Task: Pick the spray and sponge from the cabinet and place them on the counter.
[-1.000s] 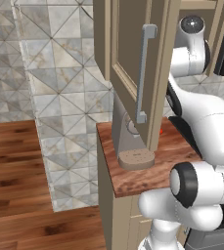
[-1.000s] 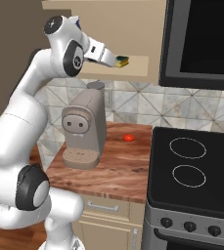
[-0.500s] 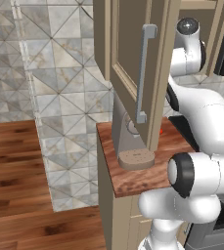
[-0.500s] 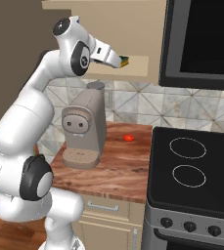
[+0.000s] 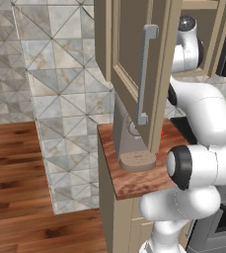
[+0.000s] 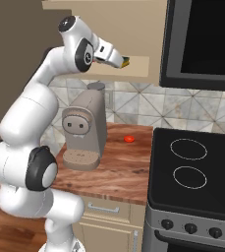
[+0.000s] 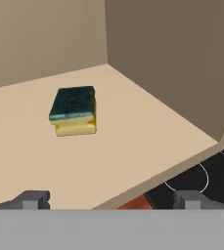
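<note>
Hand view: the pincer (image 7: 111,200) stands wide open and holds nothing, the unlabelled green-and-yellow sponge (image 7: 74,110) lying ahead of it on the cabinet (image 7: 133,132) shelf floor.

The white arm rises from its base in front of the counter (image 6: 115,170), bends back at a dark elbow joint, then reaches up and forward to the cabinet (image 5: 134,49). The wrist is level with the cabinet's open shelf and points inward. The gripper (image 7: 112,199) has its jaws spread wide, apparently empty, fingertips (image 7: 33,199) just over the shelf edge.
</note>
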You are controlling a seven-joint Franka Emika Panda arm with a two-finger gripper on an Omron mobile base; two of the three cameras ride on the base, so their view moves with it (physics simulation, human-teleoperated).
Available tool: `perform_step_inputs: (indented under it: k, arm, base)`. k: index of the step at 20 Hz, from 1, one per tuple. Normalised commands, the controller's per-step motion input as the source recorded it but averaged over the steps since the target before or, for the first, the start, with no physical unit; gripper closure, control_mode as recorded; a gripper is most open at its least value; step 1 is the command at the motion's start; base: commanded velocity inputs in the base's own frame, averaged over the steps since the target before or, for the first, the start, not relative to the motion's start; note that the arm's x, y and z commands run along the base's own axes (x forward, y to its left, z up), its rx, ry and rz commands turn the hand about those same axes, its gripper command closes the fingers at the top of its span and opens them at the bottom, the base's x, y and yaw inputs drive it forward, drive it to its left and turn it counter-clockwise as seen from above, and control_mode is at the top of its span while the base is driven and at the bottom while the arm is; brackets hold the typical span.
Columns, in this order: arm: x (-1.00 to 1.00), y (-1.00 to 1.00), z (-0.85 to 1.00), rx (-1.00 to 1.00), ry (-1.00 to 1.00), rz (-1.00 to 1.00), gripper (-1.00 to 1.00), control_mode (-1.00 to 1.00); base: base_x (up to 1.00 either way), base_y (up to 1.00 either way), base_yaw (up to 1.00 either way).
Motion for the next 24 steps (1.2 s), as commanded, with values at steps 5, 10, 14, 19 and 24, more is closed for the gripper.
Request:
perform_step_inputs:
  k: [5,10,14,19,24]
  arm:
    - [0.16,0.0,0.0,0.03,0.05,-0.01,-1.0,-1.0]
    - [0.19,0.0,0.0,0.01,0.02,0.0,-1.0,-1.0]
    - [0.18,0.0,-0.1,0.0,0.0,0.0,-1.0,-1.0]
    - [0.19,0.0,-0.17,0.0,0.0,0.0,-1.0,-1.0]
    - [0.21,0.0,-0.16,0.0,0.0,0.0,-1.0,-1.0]
  base:
    - [0.0,0.0,0.0]
    - [0.0,0.0,0.0]
    - [0.0,0.0,0.0]
    - [0.0,0.0,0.0]
    - [0.0,0.0,0.0]
